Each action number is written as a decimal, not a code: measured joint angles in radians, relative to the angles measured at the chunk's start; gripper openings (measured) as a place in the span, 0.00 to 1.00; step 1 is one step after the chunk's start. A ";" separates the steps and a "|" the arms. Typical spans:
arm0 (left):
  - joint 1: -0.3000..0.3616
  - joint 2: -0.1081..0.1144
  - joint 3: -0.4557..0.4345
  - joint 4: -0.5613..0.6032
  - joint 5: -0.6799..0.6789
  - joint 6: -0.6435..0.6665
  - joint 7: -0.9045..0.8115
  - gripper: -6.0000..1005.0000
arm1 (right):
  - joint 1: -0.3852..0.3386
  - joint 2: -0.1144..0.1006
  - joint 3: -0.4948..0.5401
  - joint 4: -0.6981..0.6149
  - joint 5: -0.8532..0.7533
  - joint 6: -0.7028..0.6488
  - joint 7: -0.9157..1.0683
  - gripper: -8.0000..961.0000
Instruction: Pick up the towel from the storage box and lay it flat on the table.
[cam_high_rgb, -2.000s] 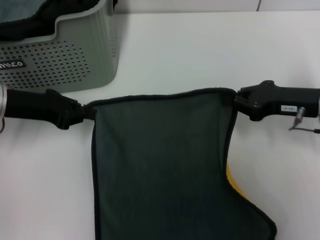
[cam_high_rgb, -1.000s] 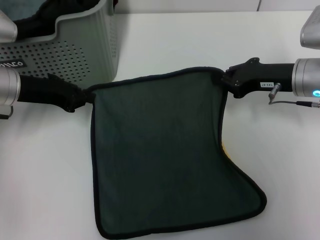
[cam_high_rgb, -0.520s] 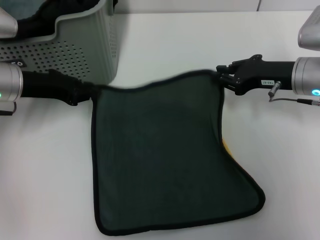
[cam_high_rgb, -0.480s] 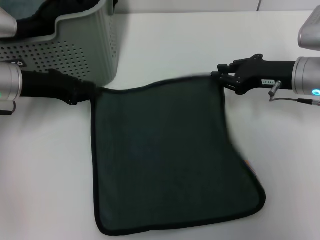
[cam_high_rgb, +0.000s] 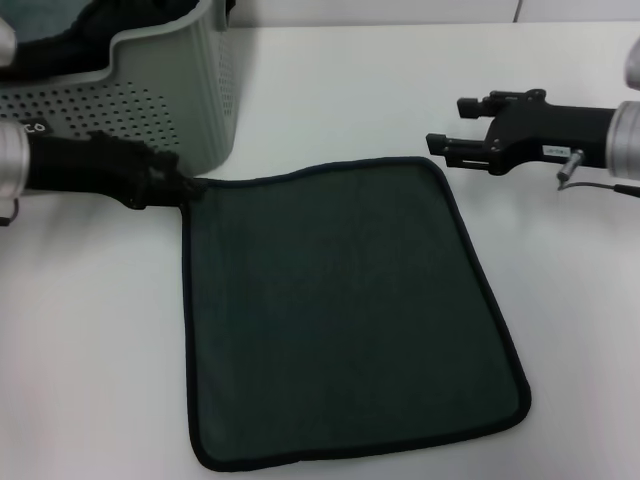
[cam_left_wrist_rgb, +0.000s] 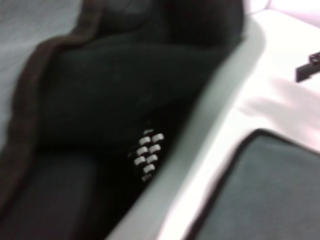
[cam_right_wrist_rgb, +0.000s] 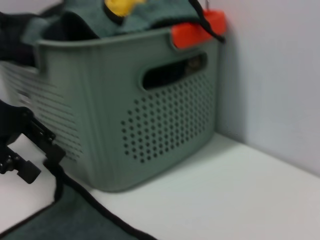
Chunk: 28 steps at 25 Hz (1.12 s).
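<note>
The dark green towel (cam_high_rgb: 340, 320) with its black edge lies flat on the white table (cam_high_rgb: 350, 90); no yellow shows. The grey-green storage box (cam_high_rgb: 190, 90) stands at the far left. My left gripper (cam_high_rgb: 190, 180) is at the towel's far left corner, beside the box. In the right wrist view its fingers (cam_right_wrist_rgb: 50, 142) stand apart at that corner of the towel (cam_right_wrist_rgb: 75, 220). My right gripper (cam_high_rgb: 445, 122) is open and empty, just beyond the far right corner and clear of it. The left wrist view shows the towel's edge (cam_left_wrist_rgb: 270, 190) next to the box rim (cam_left_wrist_rgb: 220, 100).
The box (cam_right_wrist_rgb: 125, 110) holds more cloths: dark ones (cam_left_wrist_rgb: 125, 75), a teal one (cam_high_rgb: 40, 25), a yellow bit (cam_right_wrist_rgb: 120, 6) and an orange piece (cam_right_wrist_rgb: 200, 27) at its rim. A wall (cam_right_wrist_rgb: 275, 75) rises behind the table.
The towel was lowered and now lies fully flat, its yellow underside hidden. My right gripper let go of the far right corner and drew back. My left gripper stays at its corner.
</note>
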 joint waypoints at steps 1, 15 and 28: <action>0.013 -0.002 0.000 0.034 -0.016 0.038 0.003 0.49 | -0.018 0.000 0.001 -0.025 0.012 -0.027 -0.015 0.53; 0.257 -0.009 0.157 0.121 -0.646 0.623 0.560 0.62 | -0.201 -0.002 0.085 -0.090 0.218 -0.828 -0.265 0.91; 0.233 0.054 0.161 0.005 -0.727 0.620 0.528 0.64 | -0.184 0.002 0.000 -0.033 0.265 -0.835 -0.289 0.92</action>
